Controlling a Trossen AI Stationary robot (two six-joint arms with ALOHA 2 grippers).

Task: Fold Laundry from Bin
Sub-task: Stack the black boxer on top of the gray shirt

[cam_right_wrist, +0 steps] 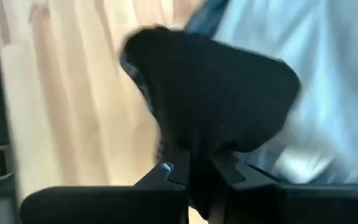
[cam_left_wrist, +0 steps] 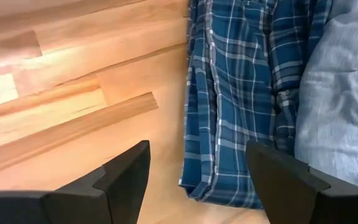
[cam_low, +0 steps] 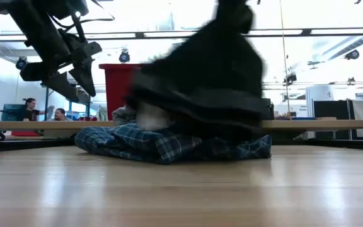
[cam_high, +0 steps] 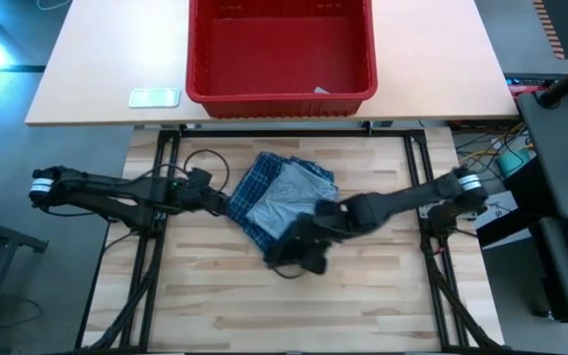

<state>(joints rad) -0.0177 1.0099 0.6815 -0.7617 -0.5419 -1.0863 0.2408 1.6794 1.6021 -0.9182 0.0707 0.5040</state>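
Observation:
The laundry lies piled in the middle of the wooden table: a blue-and-white plaid shirt (cam_high: pixel 254 192) with a light grey T-shirt (cam_high: pixel 289 192) on top of it. My right gripper (cam_high: pixel 306 237) is shut on a small black garment (cam_high: pixel 299 254) at the pile's near right side. In the low view the black garment (cam_low: pixel 213 75) hangs blurred above the plaid shirt (cam_low: pixel 169 146). My left gripper (cam_high: pixel 223 204) stands open just left of the pile, above the table, with the plaid shirt's edge (cam_left_wrist: pixel 219 124) beyond its fingers. The red bin (cam_high: pixel 279 99) stands on the far table. My right gripper pinches a bunched part of the black garment (cam_right_wrist: pixel 199 163) between its two shut fingers (cam_right_wrist: pixel 166 175), which slant down from the table's right. The cloth is gathered, in several layers. The garment hangs lifted over the pile; whether its lower end touches the pile, I cannot tell.
The bin's inside (cam_high: pixel 279 49) shows only a small white scrap near its right wall. A flat pale label (cam_high: pixel 154 97) lies left of the bin. Bare wood (cam_high: pixel 284 306) stretches along the table's near side. Cables and equipment (cam_high: pixel 550 177) crowd the right edge.

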